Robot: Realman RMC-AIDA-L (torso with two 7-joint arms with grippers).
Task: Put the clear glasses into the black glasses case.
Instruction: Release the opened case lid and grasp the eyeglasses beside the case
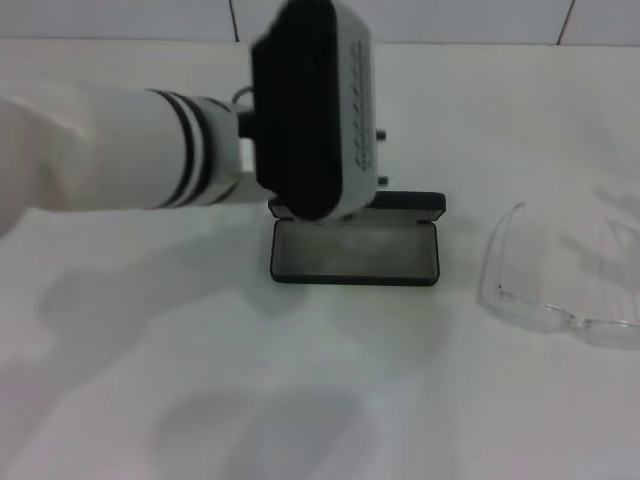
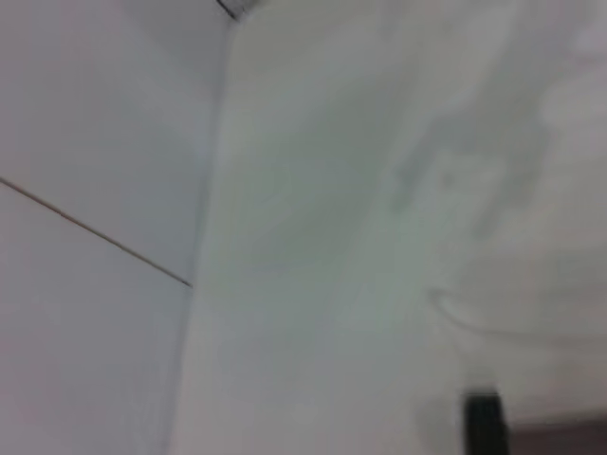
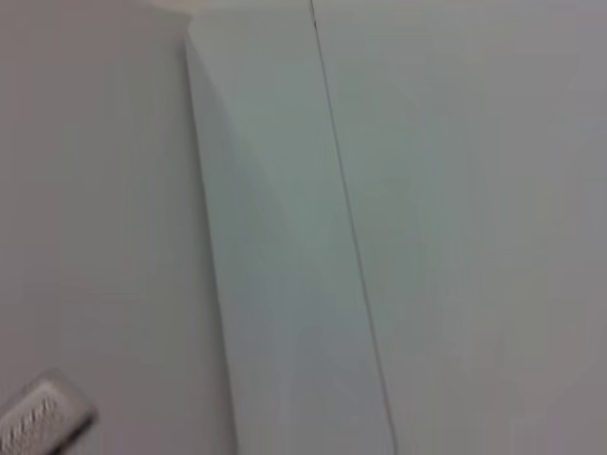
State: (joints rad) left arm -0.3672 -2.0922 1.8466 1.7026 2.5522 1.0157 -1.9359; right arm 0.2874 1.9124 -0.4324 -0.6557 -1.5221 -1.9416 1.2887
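Head view shows my left arm (image 1: 120, 150) reaching in from the left, white with two dark bands near the wrist, and its big dark-and-white end block hangs above the far edge of the black glasses case (image 1: 355, 250), covering the left part of the raised lid. My left gripper (image 1: 310, 110) is somewhere under that block; its fingers are mostly hidden, but those jaws are part open. The case sits near the middle of the white table (image 1: 300, 400), open, its grey-lined tray facing up with nothing in it and the lid standing at the far side. The clear glasses (image 1: 545, 285) lie on the table to the right of the case, well apart from it, with one arm stretching toward the far side and the lenses running off toward the right edge. Nothing touches them.

My left wrist camera sees mostly blurred white table and wall, with a faint curved line that may be the glasses' rim and a small dark shape I cannot identify. My right wrist camera sees only pale wall panels and a finger of my right gripper at the lower left
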